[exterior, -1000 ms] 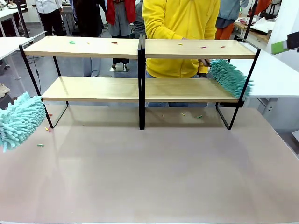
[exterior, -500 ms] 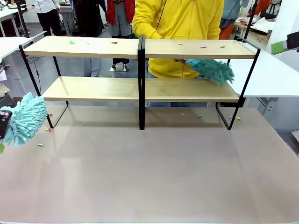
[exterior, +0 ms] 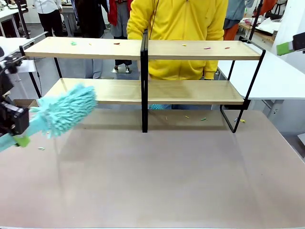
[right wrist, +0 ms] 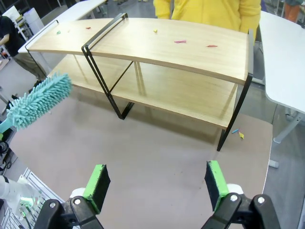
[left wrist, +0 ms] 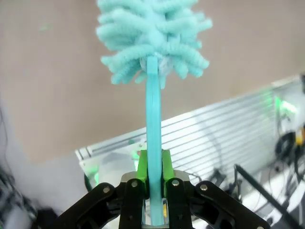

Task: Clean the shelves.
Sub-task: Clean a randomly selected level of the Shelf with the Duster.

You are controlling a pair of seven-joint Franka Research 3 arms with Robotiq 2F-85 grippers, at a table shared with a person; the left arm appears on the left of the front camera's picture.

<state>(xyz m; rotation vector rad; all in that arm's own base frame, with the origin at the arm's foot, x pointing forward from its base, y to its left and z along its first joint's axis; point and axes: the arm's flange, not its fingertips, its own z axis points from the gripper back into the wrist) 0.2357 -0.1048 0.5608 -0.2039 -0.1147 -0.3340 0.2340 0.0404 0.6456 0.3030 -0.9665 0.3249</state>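
Two dusters [exterior: 66, 113], two shelves [exterior: 190, 91], one person [exterior: 181, 28]

My grey-brown tabletop [exterior: 162, 181] lies matte under even indoor light. A white table [exterior: 281, 76] stands at two o'clock and a second white table [right wrist: 76, 9] at ten, with grey floor [exterior: 78, 71] and standing people [exterior: 50, 12] toward twelve.

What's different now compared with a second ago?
The fluffy teal duster, clamped in the left end effector, swung from the table's left edge toward the left end of the lower board of the shelves. The person swept a second duster leftward off that board's right end and drew it away. The shelves and the coloured scraps on the top board stayed put.
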